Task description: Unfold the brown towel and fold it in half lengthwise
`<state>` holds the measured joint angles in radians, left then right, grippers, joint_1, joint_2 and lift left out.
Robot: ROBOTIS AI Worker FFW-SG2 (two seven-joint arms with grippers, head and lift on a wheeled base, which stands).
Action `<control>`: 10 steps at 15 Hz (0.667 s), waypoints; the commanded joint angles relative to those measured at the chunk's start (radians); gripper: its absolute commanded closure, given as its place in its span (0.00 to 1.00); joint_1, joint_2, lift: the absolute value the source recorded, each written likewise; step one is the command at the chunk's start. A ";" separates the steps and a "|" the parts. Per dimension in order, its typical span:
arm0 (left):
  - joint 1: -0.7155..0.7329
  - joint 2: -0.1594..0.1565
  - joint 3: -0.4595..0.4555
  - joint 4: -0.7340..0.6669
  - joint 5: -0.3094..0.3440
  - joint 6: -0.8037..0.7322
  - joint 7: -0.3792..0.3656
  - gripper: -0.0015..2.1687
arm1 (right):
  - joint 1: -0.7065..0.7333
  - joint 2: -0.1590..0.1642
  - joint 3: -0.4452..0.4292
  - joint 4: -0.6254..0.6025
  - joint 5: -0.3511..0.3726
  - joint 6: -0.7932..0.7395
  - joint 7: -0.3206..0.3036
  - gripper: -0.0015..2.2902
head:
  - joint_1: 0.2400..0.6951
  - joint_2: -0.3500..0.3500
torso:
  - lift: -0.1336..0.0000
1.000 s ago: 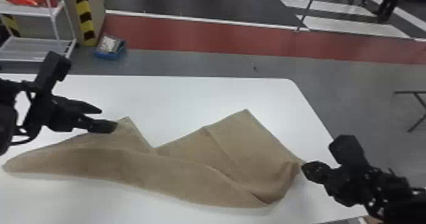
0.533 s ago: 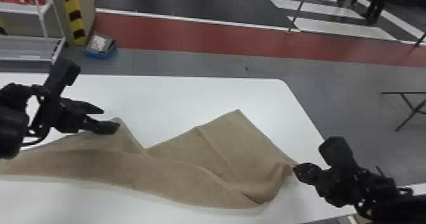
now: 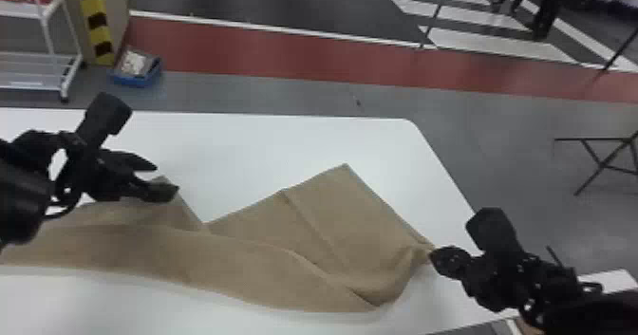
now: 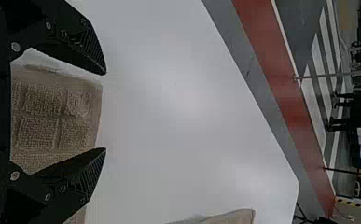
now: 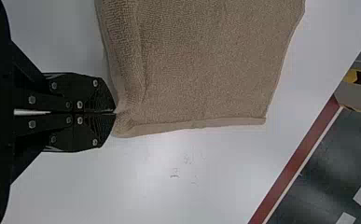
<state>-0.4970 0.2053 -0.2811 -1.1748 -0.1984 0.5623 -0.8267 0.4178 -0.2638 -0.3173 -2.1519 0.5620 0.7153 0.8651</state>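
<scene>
A: Where's the brown towel (image 3: 327, 225)?

B: Partly spread across the worktop (image 3: 285, 139), its far edge notched. The right gripper (image 5: 114, 112) has its jaws pinched on one corner; the left gripper (image 4: 104, 111) has its jaws wide, cloth showing between them, ungripped.

A: So how should the left take hold?

B: I'd bring it low, get just the edge well between the jaws, then close without scooping a second layer.

A: And then?

B: Lift both sides evenly and draw them gently apart, so the folds open without the pinched corner slipping
</scene>
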 commanded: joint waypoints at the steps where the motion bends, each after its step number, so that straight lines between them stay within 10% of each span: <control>1: -0.011 0.000 -0.010 0.029 -0.006 -0.017 0.003 0.21 | 0.004 0.000 -0.003 0.000 -0.001 -0.001 0.000 0.74 | 1.00 0.08 | 0.08; 6: -0.017 0.008 -0.009 0.040 -0.015 -0.020 0.001 0.23 | -0.001 0.003 -0.003 0.004 0.001 -0.004 0.000 0.74 | 1.00 0.09 | 0.08; 8: -0.020 0.005 -0.010 0.056 -0.018 -0.032 -0.003 0.46 | -0.001 0.005 -0.003 0.004 0.001 -0.004 0.000 0.74 | 1.00 0.09 | 0.08; 10: -0.020 0.008 -0.010 0.064 -0.018 -0.044 -0.009 0.46 | -0.001 0.005 -0.003 0.004 0.001 -0.004 0.000 0.74 | 1.00 0.09 | 0.08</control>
<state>-0.5167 0.2118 -0.2910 -1.1162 -0.2161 0.5255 -0.8334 0.4173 -0.2596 -0.3207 -2.1467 0.5630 0.7111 0.8651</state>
